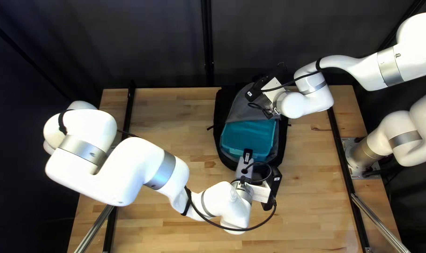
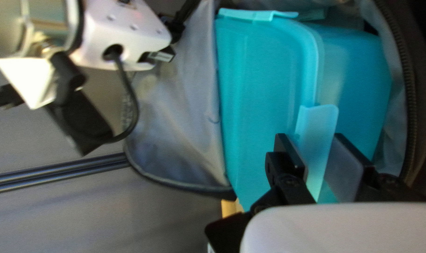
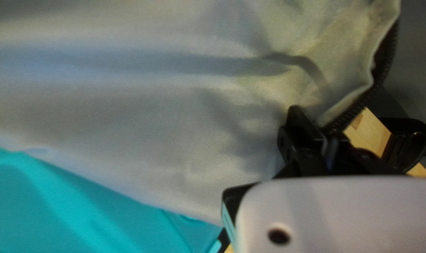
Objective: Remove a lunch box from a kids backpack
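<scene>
Left: your left arm (image 1: 121, 168) reaches across the table (image 1: 175, 117). Room for you is tightest where its gripper (image 1: 247, 155) meets the backpack (image 1: 221, 115)'s near edge; the fingers pinch the lunch box's latch (image 2: 316, 136). Middle: lunch box (image 1: 248, 136) inside the open backpack, lining close along its side; gray flap (image 1: 237, 107) laid back toward the curtain (image 1: 156, 42). Right: your right gripper (image 1: 269, 113), fingers narrow, clamps the flap's zippered edge. Table wood shows either side of the backpack. Small white labels on both arms' black housings; print too small to tell.
</scene>
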### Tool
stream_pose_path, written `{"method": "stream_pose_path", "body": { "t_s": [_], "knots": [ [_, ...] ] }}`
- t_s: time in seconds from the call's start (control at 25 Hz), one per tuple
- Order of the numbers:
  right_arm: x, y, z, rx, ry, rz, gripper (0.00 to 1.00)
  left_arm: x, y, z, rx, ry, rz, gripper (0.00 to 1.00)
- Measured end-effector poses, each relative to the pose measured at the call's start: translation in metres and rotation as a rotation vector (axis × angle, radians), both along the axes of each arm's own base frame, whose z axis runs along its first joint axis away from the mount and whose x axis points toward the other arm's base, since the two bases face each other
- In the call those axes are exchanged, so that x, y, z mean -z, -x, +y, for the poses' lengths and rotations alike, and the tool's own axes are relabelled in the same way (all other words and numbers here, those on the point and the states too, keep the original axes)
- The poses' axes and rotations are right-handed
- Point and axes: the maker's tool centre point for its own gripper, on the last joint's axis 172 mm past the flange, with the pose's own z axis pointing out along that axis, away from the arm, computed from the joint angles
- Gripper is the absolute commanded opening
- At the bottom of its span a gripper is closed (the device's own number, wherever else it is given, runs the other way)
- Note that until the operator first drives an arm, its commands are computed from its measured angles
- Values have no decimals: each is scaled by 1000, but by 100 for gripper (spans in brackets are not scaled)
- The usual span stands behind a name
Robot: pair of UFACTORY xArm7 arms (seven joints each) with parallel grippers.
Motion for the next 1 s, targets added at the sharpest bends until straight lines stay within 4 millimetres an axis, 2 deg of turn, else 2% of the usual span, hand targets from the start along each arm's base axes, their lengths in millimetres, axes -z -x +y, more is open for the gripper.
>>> {"method": "stream_pose_path", "body": {
  "t_s": [0.48,0.88,1.0],
  "knots": [
    [0,0,0,0,0,0,0,-48,13,-9,-16,-12,12,0],
    [0,0,0,0,0,0,0,-89,45,-30,-37,3,46,0],
    [0,0,0,0,0,0,0,-101,53,-43,-39,15,53,0]
  ]
}}
